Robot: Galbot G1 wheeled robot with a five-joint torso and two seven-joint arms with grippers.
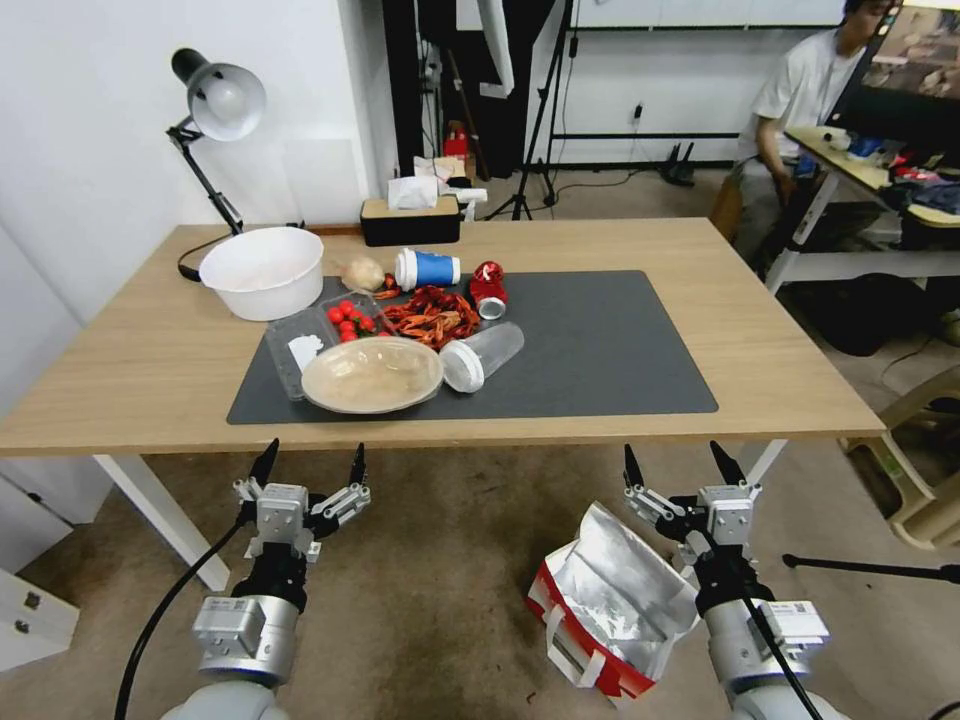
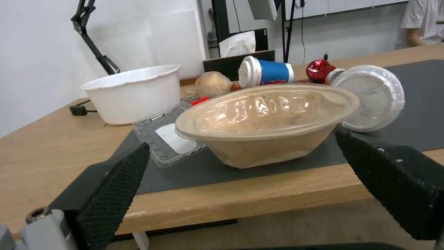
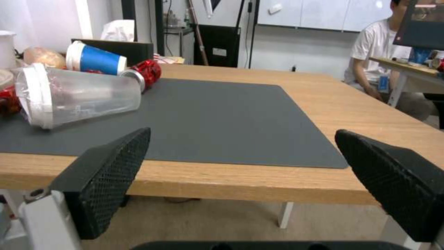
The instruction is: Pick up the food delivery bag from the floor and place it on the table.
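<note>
Food delivery bag point(image 1: 612, 608): boxy white paper with a red band low on its side, crinkled silver foil lining showing at the open mouth, white strap handles; resting tilted on the floor point(image 1: 430, 590), a rough brown-grey surface with dark stains, in front of the table's near edge and just beside the right arm. Table point(image 1: 790, 360): smooth light-wood top on white metal legs, carrying a flat dark grey rectangular mat point(image 1: 600, 345). On the mat's left half: lidded tan paper bowl point(image 1: 372, 374) with a clear flat lid bearing glare marks, clear plastic cup point(image 1: 482, 355) lying on its side, blue paper cup point(image 1: 427, 269) with white lid also on its side, crushed red can point(image 1: 488, 288), cherry tomatoes in a clear tray point(image 1: 348, 318). Beside the mat, on bare wood: round white bowl point(image 1: 263, 270). Left gripper point(image 1: 310, 464): black ribbed fingers point(image 2: 116, 194) spread wide, empty, hanging in air below the table edge, facing the tan bowl. Right gripper point(image 1: 680, 465): fingers point(image 3: 109, 180) likewise spread wide, empty, level with the table edge, above the bag and not touching it
</note>
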